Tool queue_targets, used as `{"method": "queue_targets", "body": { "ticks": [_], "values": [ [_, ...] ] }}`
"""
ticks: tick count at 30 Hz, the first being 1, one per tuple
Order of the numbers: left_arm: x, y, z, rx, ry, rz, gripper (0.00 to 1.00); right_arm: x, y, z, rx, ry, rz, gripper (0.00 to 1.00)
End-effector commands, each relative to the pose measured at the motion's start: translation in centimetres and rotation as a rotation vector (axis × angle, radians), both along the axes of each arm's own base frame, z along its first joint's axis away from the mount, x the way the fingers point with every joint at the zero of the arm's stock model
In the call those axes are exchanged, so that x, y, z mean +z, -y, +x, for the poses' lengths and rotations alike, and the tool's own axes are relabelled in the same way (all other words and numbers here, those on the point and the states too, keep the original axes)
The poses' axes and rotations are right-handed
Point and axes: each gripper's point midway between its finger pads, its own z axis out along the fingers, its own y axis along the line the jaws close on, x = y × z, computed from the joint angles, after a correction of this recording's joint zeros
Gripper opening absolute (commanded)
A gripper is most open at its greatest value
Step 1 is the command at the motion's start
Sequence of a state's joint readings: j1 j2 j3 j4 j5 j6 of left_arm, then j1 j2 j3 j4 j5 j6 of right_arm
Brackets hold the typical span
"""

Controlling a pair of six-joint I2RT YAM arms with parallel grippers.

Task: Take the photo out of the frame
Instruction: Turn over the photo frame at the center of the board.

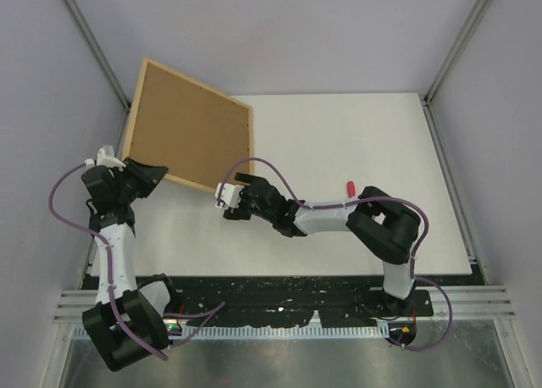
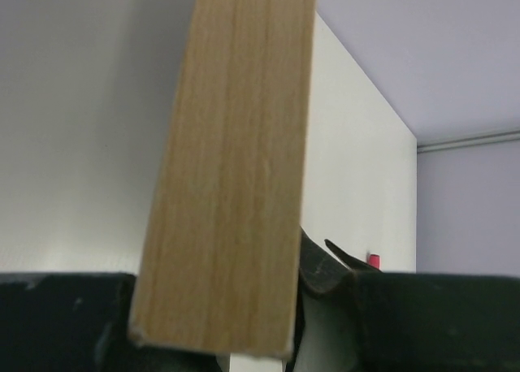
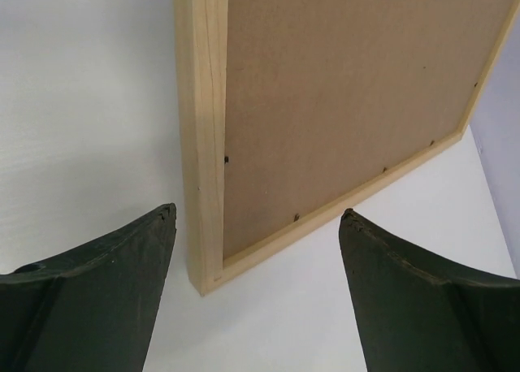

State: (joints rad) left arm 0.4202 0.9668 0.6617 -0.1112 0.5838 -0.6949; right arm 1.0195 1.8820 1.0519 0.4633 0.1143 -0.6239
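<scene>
**Item record: one picture frame, back side showing, held at one edge**

Frame (image 1: 188,124): one. Thin light wood strips around a brown fibreboard back. The back faced the top camera. It was held tilted at about 10 o'clock above the white table (image 1: 356,134), with its far-left corner reaching past the table's far edge in the top view. It was skewed to the table. The longer sides appeared to run from 10 o'clock to 4 o'clock, and one corner pointed toward 5 o'clock. In the right wrist view, a few small dark points dotted the inner rim of the back.

Arms: two. Grippers: two.

Left gripper (image 1: 140,172): at the frame's 7 o'clock edge, clamped on the wood strip. The left wrist view showed that strip rising edge-on between the black fingers (image 2: 65,323).

Right gripper (image 1: 230,198): just beside the 5 o'clock corner, jaws spread wide and holding nothing. In its own view that corner lay between and beyond the two dark fingers (image 3: 97,299), clear of both.

Screwdriver (image 1: 350,187): one, red-handled. It lay on the table at 3 o'clock from centre, beside the right arm and well apart from the frame.
</scene>
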Motion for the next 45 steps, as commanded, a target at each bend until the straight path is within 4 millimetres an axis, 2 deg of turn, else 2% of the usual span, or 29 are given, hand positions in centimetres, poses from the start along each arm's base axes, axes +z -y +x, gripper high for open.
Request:
{"method": "queue_targets", "body": {
  "ticks": [1,2,3,5,6,7,8,9,10,11,12,13,19,21,24,25,26,27,31,33,37,45],
  "values": [
    [-3.0,1.0,-1.0,-0.102,-0.038,0.097,0.00,1.6,-1.6,0.4,-0.055,0.147,0.061,0.86],
    [-3.1,1.2,-1.0,-0.105,-0.038,0.089,0.00,2.0,-1.9,0.5,-0.059,0.177,0.070,0.86],
    [-3.4,1.2,-1.1,-0.106,-0.037,0.086,0.00,1.3,-2.2,0.2,-0.066,0.191,0.053,0.86],
    [-3.7,1.3,-1.2,-0.103,-0.038,0.082,0.00,1.2,-2.8,-0.1,-0.077,0.233,0.052,0.86],
    [-3.8,1.4,-1.2,-0.107,-0.037,0.078,0.00,1.8,-3.3,-0.3,-0.080,0.270,0.072,0.86],
    [-3.8,1.4,-1.1,-0.107,-0.036,0.077,0.00,1.2,-3.0,0.0,-0.114,0.284,0.056,0.86],
    [-3.8,1.5,-1.1,-0.112,-0.037,0.076,0.00,2.0,-3.0,0.2,-0.145,0.323,0.072,0.86],
    [-3.9,1.5,-1.1,-0.111,-0.035,0.070,0.00,1.4,-3.0,0.3,-0.156,0.331,0.061,0.86],
    [-3.9,1.6,-1.1,-0.113,-0.031,0.070,0.00,2.2,-2.9,0.5,-0.185,0.364,0.076,0.85],
    [-4.0,1.7,-1.1,-0.113,-0.026,0.066,0.00,1.7,-2.9,0.7,-0.203,0.375,0.071,0.84],
    [-4.1,1.8,-1.1,-0.115,-0.025,0.064,0.00,2.4,-2.5,1.1,-0.243,0.403,0.078,0.82],
    [-4.2,1.8,-1.1,-0.114,-0.024,0.061,0.00,2.1,-2.4,1.2,-0.261,0.416,0.073,0.81],
    [-4.8,1.7,-1.2,-0.109,-0.035,0.060,0.00,4.4,-0.6,2.0,-0.375,0.545,0.094,0.68],
    [-5.3,1.7,-1.2,-0.101,-0.038,0.061,0.00,4.8,0.0,2.1,-0.399,0.588,0.081,0.61],
    [-5.7,1.5,-1.2,-0.088,-0.044,0.066,0.00,4.9,0.5,1.9,-0.409,0.628,0.058,0.46],
    [-5.7,1.3,-1.2,-0.081,-0.044,0.070,0.03,5.0,0.8,1.8,-0.415,0.639,0.053,0.43],
    [-5.8,1.3,-1.2,-0.078,-0.046,0.073,0.08,4.9,0.9,1.8,-0.413,0.649,0.035,0.35],
    [-5.8,1.2,-1.2,-0.076,-0.047,0.073,0.13,5.1,1.3,1.7,-0.421,0.659,0.037,0.28],
    [-5.9,1.2,-1.2,-0.075,-0.048,0.073,0.37,5.3,2.9,1.2,-0.429,0.708,0.014,0.08],
    [-5.9,1.2,-1.1,-0.075,-0.048,0.074,0.48,5.5,3.5,0.9,-0.430,0.723,0.004,0.08],
    [-5.9,1.2,-1.0,-0.080,-0.048,0.070,0.58,6.0,4.8,0.5,-0.433,0.728,-0.008,0.08],
    [-5.7,1.3,-1.0,-0.083,-0.045,0.070,0.65,7.6,6.4,-0.4,-0.423,0.730,0.003,0.08]
  ]
}}
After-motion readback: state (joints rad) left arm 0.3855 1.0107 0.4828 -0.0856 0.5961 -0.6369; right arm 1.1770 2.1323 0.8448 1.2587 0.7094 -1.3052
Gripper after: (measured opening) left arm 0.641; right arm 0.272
